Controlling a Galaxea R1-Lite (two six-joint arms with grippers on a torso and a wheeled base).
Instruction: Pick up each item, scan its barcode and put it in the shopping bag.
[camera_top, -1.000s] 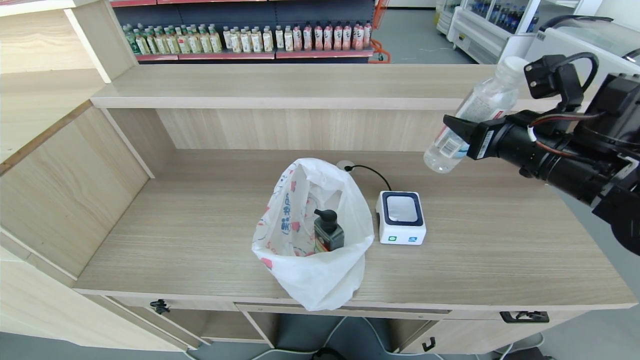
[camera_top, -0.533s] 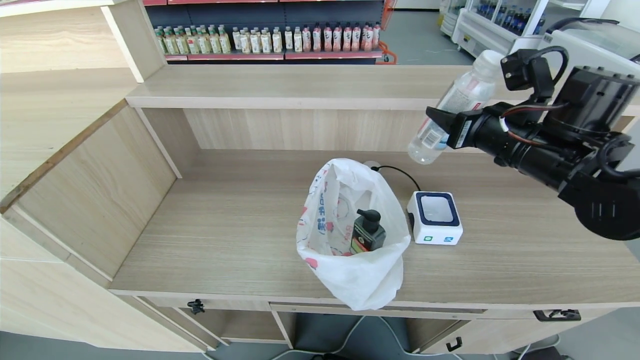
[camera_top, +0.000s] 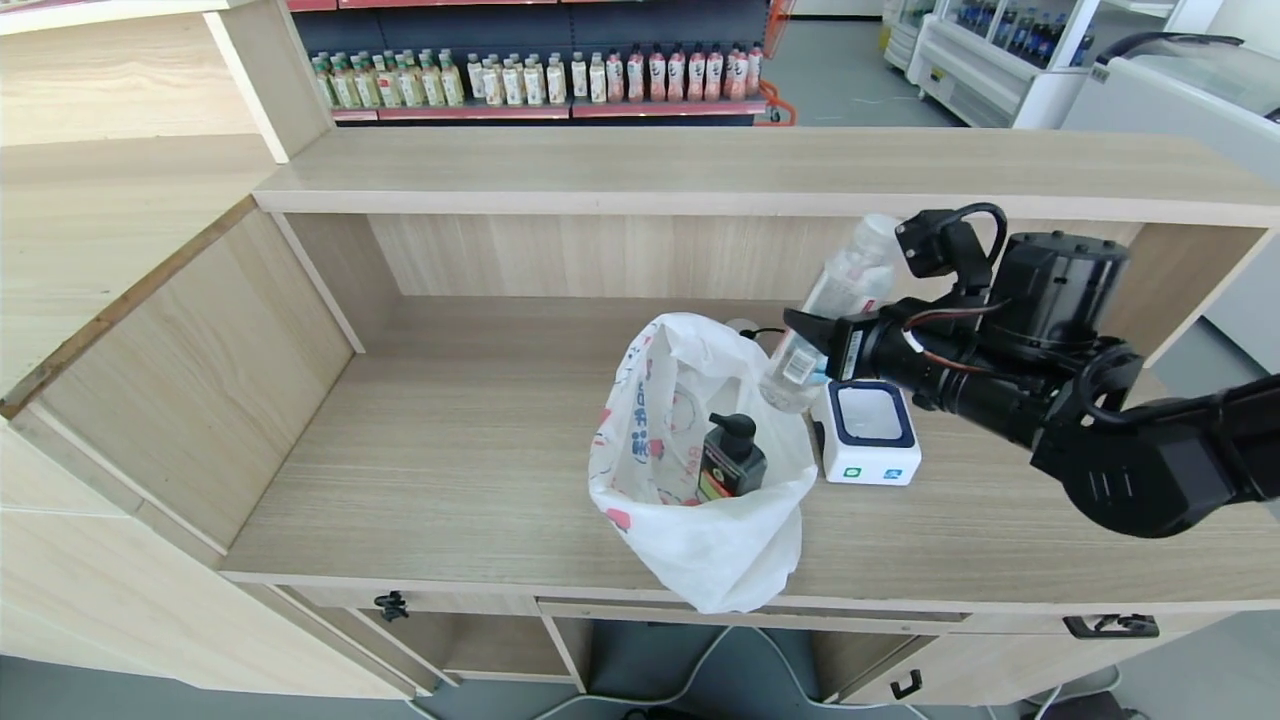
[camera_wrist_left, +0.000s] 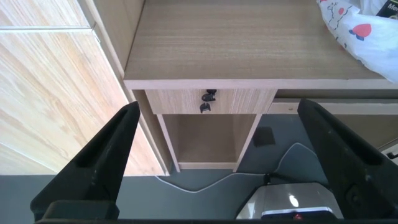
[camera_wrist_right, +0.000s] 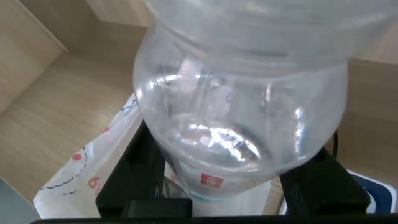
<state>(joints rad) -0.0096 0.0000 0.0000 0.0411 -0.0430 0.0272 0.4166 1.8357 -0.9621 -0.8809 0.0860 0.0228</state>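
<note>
My right gripper (camera_top: 835, 335) is shut on a clear water bottle (camera_top: 838, 296) with a white cap. The bottle is tilted in the air, its base low over the gap between the white shopping bag (camera_top: 700, 520) and the barcode scanner (camera_top: 868, 432). A dark pump bottle (camera_top: 733, 462) stands inside the open bag. In the right wrist view the water bottle (camera_wrist_right: 242, 124) is close up, held between the dark fingers (camera_wrist_right: 134, 174). My left gripper (camera_wrist_left: 219, 109) hangs open, higher than the counter top and before the counter's front edge, with nothing between its fingers.
A raised wooden ledge (camera_top: 700, 170) runs behind the counter (camera_top: 450, 450), and a side wall (camera_top: 200, 360) closes it on the left. A black cable (camera_top: 765, 333) leads from the scanner to the back. A drawer handle (camera_wrist_left: 209, 99) sits under the counter's front.
The right arm has brought the water bottle down and leftward from above the ledge to just over the scanner and the bag's rim. The head camera shifted early on.
</note>
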